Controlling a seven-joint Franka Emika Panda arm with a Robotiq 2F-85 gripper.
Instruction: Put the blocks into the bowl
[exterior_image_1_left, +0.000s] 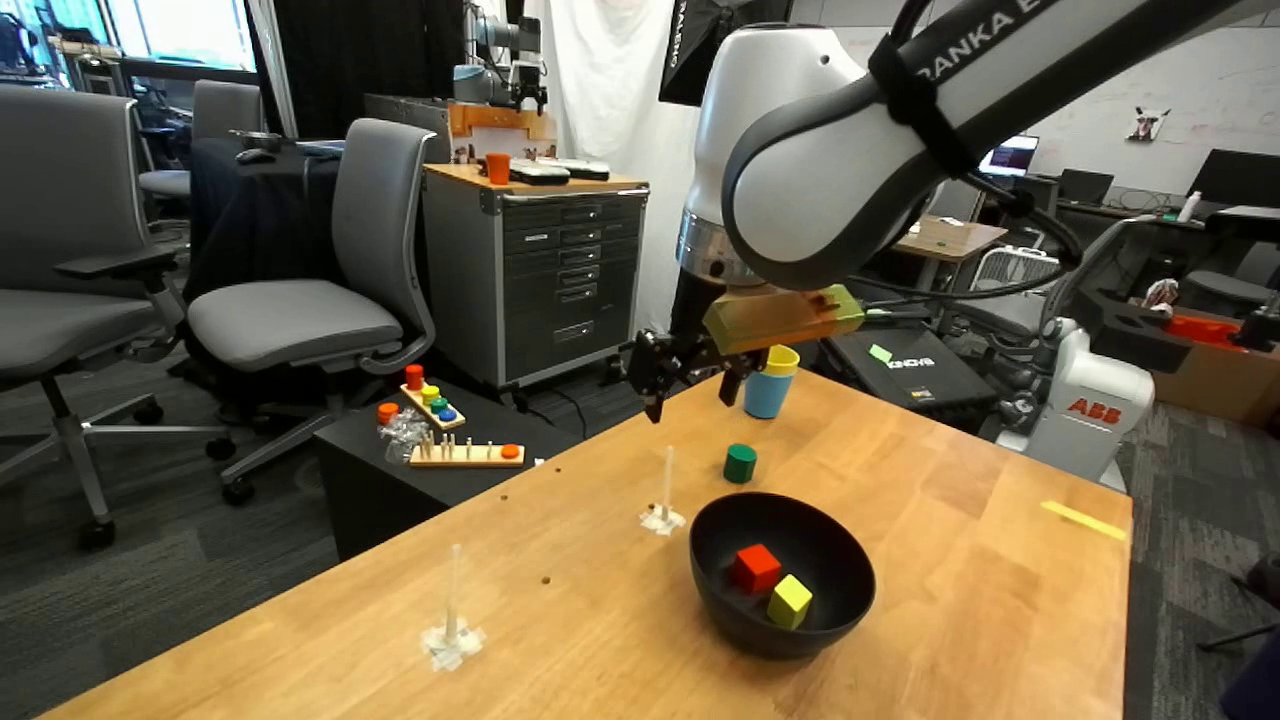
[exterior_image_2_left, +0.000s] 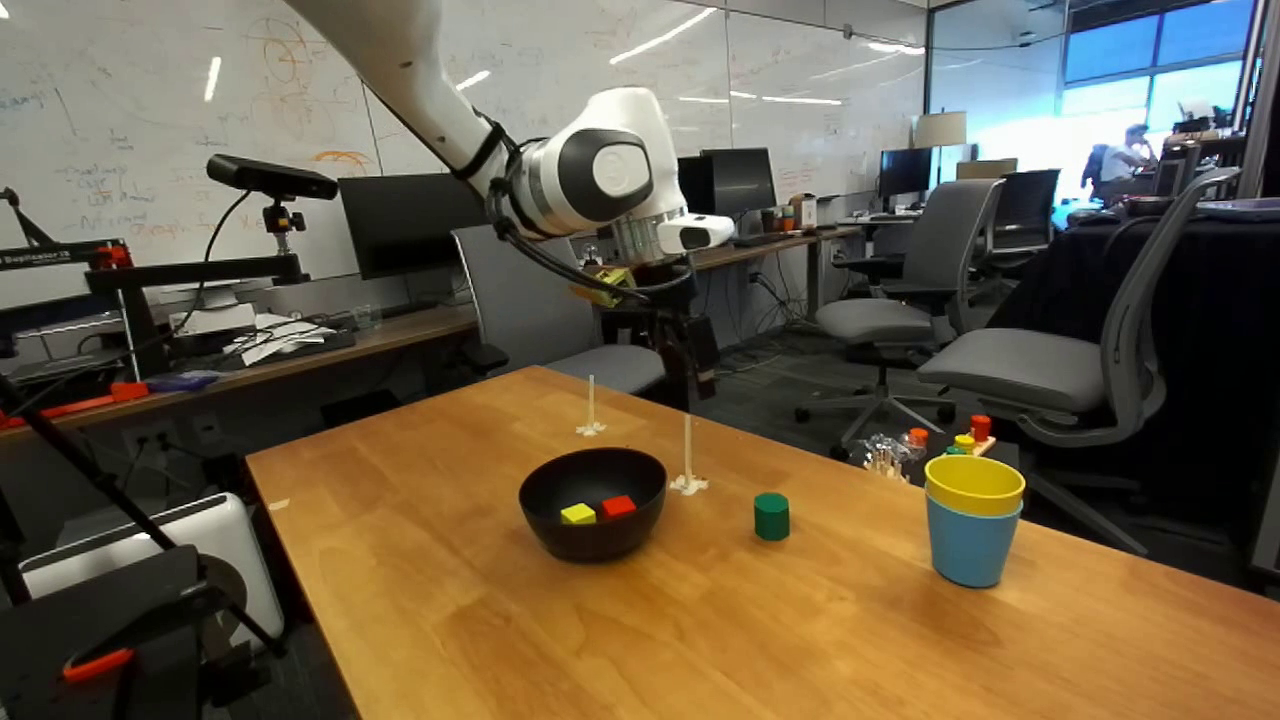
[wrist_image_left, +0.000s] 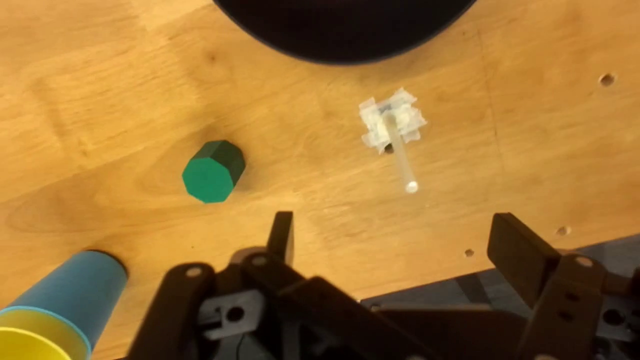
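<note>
Wooden table (exterior_image_2_left: 820, 630) under bowl (exterior_image_2_left: 592, 542) and green block (exterior_image_2_left: 771, 518), grey chairs (exterior_image_2_left: 1020, 362) beyond.

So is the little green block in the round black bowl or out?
Out. In both exterior views, the green many-sided block stands on the brown wooden table, apart from the round black bowl.

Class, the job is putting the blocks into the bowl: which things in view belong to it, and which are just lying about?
Job:
bowl
red block, inside
yellow block, inside
green block, outside
gripper, open

Lying about:
blue cup
yellow cup inside it
white rods
pegboard
chairs
</note>
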